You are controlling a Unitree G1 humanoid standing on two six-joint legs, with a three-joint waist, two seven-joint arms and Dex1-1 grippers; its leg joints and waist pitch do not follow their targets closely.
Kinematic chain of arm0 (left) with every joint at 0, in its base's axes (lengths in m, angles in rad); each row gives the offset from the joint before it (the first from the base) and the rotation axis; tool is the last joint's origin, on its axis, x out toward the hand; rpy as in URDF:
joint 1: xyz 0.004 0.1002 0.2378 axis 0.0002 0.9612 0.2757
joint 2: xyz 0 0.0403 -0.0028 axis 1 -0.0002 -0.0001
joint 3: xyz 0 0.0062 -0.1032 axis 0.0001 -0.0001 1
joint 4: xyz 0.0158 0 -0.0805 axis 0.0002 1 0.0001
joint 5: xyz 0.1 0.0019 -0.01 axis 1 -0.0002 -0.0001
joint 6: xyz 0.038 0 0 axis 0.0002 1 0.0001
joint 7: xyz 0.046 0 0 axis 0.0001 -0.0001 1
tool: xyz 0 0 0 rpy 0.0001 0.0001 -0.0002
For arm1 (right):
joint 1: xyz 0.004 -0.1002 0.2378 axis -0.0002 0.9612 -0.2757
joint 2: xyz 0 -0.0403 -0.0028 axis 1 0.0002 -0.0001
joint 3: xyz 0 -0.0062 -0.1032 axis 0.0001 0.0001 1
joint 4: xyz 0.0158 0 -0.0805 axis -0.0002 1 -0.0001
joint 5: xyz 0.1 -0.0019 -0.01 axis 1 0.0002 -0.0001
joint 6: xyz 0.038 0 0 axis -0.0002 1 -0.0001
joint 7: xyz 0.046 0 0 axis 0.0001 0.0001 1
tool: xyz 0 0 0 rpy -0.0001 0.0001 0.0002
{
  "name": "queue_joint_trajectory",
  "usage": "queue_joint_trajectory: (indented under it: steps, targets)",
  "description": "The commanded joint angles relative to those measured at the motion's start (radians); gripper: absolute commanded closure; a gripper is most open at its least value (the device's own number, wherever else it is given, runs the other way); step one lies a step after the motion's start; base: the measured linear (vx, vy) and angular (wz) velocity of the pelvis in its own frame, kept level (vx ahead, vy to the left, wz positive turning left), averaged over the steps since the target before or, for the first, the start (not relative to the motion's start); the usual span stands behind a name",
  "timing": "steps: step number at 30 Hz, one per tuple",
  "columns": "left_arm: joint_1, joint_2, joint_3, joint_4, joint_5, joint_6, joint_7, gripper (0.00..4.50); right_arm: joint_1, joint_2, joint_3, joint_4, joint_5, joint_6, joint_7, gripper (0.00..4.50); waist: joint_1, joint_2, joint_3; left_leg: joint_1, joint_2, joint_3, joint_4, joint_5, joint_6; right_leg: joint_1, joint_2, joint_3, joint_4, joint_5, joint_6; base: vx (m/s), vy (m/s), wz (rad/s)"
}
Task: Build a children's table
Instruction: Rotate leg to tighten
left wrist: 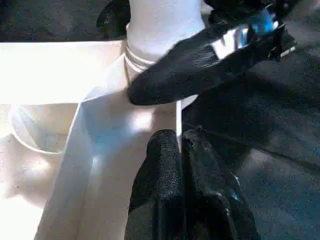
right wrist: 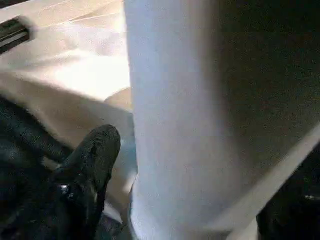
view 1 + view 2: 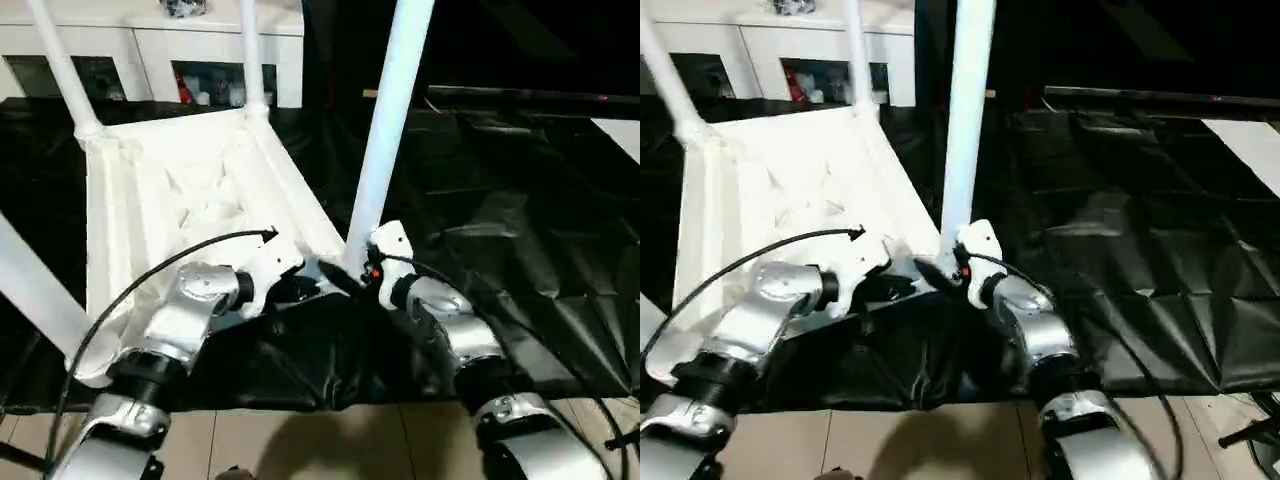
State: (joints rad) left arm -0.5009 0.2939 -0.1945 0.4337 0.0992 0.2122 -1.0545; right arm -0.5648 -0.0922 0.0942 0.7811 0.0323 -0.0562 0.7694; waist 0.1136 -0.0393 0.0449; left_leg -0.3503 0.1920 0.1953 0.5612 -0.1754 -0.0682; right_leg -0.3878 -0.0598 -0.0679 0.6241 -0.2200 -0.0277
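Note:
The children's table lies upside down on a black cloth, its white rimmed underside (image 3: 180,190) facing up. Legs stand in its corner sockets. The near-right leg (image 3: 390,120) rises from the corner closest to my grippers. My left gripper (image 1: 179,137) is shut on the thin rim of the top just beside that corner. My right gripper (image 2: 195,180) sits at the base of that leg, one finger (image 2: 95,155) on each side of it, about half open. In the head views both grippers meet at this corner (image 3: 340,275).
Three more legs stand at the far left (image 3: 62,65), far right (image 3: 250,55) and near left (image 3: 40,290). A white cabinet with glass doors (image 3: 150,45) stands behind. The black cloth (image 3: 500,220) spreads to the right. Pale floor (image 3: 330,440) lies in front.

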Motion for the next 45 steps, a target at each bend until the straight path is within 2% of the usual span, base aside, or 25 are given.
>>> queue_joint_trajectory:
  steps: [1,3,7,10,16,18,19,24,28,32,33,34,35,36,38,39,40,43,44,45]
  targets:
    - [0.007,-0.044,-0.060,-0.038,-0.081,-0.057,-0.080,4.50,0.010,0.020,0.071,-0.036,0.013,-0.007,0.123,0.72,0.001,-0.001,-0.051,0.002,0.049,-0.023,-0.052,-0.155,0.061,0.045,-0.095,0.060,-0.078,-0.096,-0.187,0.000,0.000,0.00]
    - [-0.006,-0.014,-0.051,-0.016,-0.083,-0.071,-0.116,4.50,0.026,-0.044,0.103,-0.095,0.045,0.011,0.296,0.72,0.010,-0.003,-0.051,0.004,0.050,-0.020,-0.050,-0.152,0.073,0.046,-0.093,0.059,-0.078,-0.104,-0.187,0.000,0.000,0.00]
    - [-0.023,0.010,-0.039,0.007,-0.084,-0.081,-0.149,4.50,0.031,-0.096,0.135,-0.116,0.048,0.019,0.423,0.72,0.021,-0.004,-0.049,0.004,0.052,-0.020,-0.050,-0.163,0.069,0.043,-0.094,0.057,-0.079,-0.142,-0.184,0.000,0.000,0.00]
    - [-0.035,0.031,-0.038,0.023,-0.083,-0.088,-0.174,4.50,0.029,-0.121,0.151,-0.123,0.055,0.032,0.503,1.06,0.031,-0.004,-0.049,0.006,0.053,-0.020,-0.050,-0.163,0.065,0.041,-0.095,0.058,-0.080,-0.163,-0.178,0.000,0.000,0.00]
    - [-0.046,0.043,-0.035,0.036,-0.089,-0.097,-0.197,4.50,0.031,-0.135,0.164,-0.145,0.062,0.061,0.554,1.44,0.035,-0.005,-0.051,0.005,0.053,-0.021,-0.049,-0.152,0.061,0.041,-0.095,0.057,-0.077,-0.145,-0.186,0.000,0.000,0.00]
    - [-0.047,0.043,-0.034,0.037,-0.090,-0.099,-0.200,4.50,0.035,-0.137,0.167,-0.152,0.065,0.067,0.563,1.53,0.037,-0.001,-0.051,0.005,0.053,-0.021,-0.049,-0.152,0.058,0.041,-0.096,0.057,-0.077,-0.141,-0.187,0.000,0.000,0.00]
    - [-0.047,0.041,-0.035,0.037,-0.091,-0.098,-0.205,4.50,0.043,-0.138,0.172,-0.162,0.066,0.069,0.570,1.77,0.038,0.001,-0.051,0.006,0.053,-0.022,-0.050,-0.154,0.057,0.041,-0.095,0.057,-0.077,-0.139,-0.187,0.000,0.000,0.00]
    - [-0.044,0.036,-0.038,0.041,-0.093,-0.102,-0.203,4.50,0.065,-0.131,0.174,-0.177,0.061,0.076,0.574,1.88,0.041,0.001,-0.052,0.006,0.053,-0.022,-0.050,-0.152,0.055,0.042,-0.094,0.056,-0.076,-0.125,-0.187,0.000,0.000,0.00]
    - [-0.045,0.030,-0.025,0.049,-0.083,-0.103,-0.156,4.50,0.071,-0.097,0.159,-0.165,0.047,0.073,0.487,1.90,0.040,-0.001,-0.050,0.006,0.053,-0.022,-0.052,-0.169,0.047,0.041,-0.097,0.057,-0.081,-0.173,-0.178,0.000,0.000,0.00]
    - [-0.052,-0.007,-0.010,0.066,-0.066,-0.101,-0.055,4.50,0.057,-0.040,0.126,-0.093,0.005,0.046,0.298,1.93,0.027,-0.002,-0.045,0.008,0.052,-0.027,-0.059,-0.216,0.019,0.037,-0.102,0.058,-0.092,-0.280,-0.157,0.000,0.000,0.00]
    - [-0.058,-0.055,-0.008,0.078,-0.048,-0.090,0.035,4.50,0.034,0.017,0.089,-0.022,-0.029,0.055,0.087,1.94,0.021,-0.001,-0.042,0.011,0.053,-0.029,-0.063,-0.229,0.004,0.031,-0.103,0.060,-0.097,-0.330,-0.144,0.000,0.000,0.00]
    - [-0.059,-0.065,-0.008,0.079,-0.045,-0.086,0.048,4.50,0.030,0.028,0.082,-0.011,-0.032,0.061,0.050,1.95,0.017,0.000,-0.040,0.013,0.051,-0.030,-0.065,-0.240,-0.004,0.029,-0.103,0.060,-0.100,-0.352,-0.143,0.000,0.000,0.00]
    - [-0.064,-0.090,-0.011,0.084,-0.033,-0.076,0.090,4.50,0.019,0.058,0.061,0.018,-0.032,0.079,-0.041,1.99,0.013,-0.006,-0.043,0.009,0.051,-0.033,-0.067,-0.241,-0.012,0.036,-0.103,0.058,-0.100,-0.371,-0.132,0.000,0.000,0.00]
    - [-0.067,-0.102,-0.013,0.088,-0.025,-0.072,0.111,4.50,0.013,0.072,0.051,0.030,-0.030,0.089,-0.081,1.99,0.010,-0.003,-0.044,0.013,0.051,-0.032,-0.065,-0.239,-0.011,0.033,-0.104,0.060,-0.100,-0.355,-0.134,0.000,0.000,0.00]
    - [-0.073,-0.135,-0.014,0.093,-0.012,-0.058,0.163,4.50,0.006,0.104,0.046,0.049,-0.040,0.096,-0.156,2.00,0.007,-0.003,-0.046,0.014,0.051,-0.030,-0.062,-0.226,-0.003,0.032,-0.103,0.063,-0.097,-0.316,-0.140,0.000,0.000,0.00]
    - [-0.076,-0.147,-0.013,0.097,-0.008,-0.053,0.183,4.50,0.003,0.114,0.048,0.056,-0.049,0.095,-0.187,2.00,0.005,-0.003,-0.049,0.008,0.049,-0.028,-0.060,-0.190,0.009,0.035,-0.099,0.062,-0.090,-0.248,-0.150,0.000,0.000,0.00]
    - [-0.081,-0.166,-0.014,0.103,-0.003,-0.046,0.213,4.50,-0.003,0.140,0.047,0.068,-0.054,0.101,-0.227,2.00,0.006,-0.003,-0.051,0.009,0.048,-0.025,-0.056,-0.174,0.017,0.036,-0.099,0.063,-0.088,-0.207,-0.157,0.000,0.000,0.00]
    - [-0.084,-0.178,-0.016,0.107,0.003,-0.044,0.233,4.50,-0.003,0.165,0.061,0.070,-0.062,0.075,-0.224,2.00,0.006,-0.003,-0.052,0.003,0.045,-0.024,-0.054,-0.144,0.037,0.042,-0.098,0.061,-0.082,-0.152,-0.161,0.000,0.000,0.00]
    - [-0.084,-0.178,-0.016,0.107,0.002,-0.045,0.233,4.50,-0.003,0.165,0.062,0.070,-0.062,0.073,-0.223,1.45,0.007,-0.001,-0.052,0.002,0.045,-0.024,-0.053,-0.139,0.044,0.042,-0.099,0.061,-0.082,-0.145,-0.160,0.000,0.000,0.00]
    - [-0.085,-0.173,-0.016,0.105,0.002,-0.052,0.222,4.50,0.002,0.168,0.065,0.066,-0.061,0.051,-0.204,1.45,0.006,0.000,-0.051,0.002,0.046,-0.024,-0.054,-0.145,0.046,0.041,-0.098,0.060,-0.083,-0.153,-0.158,0.000,0.000,0.00]
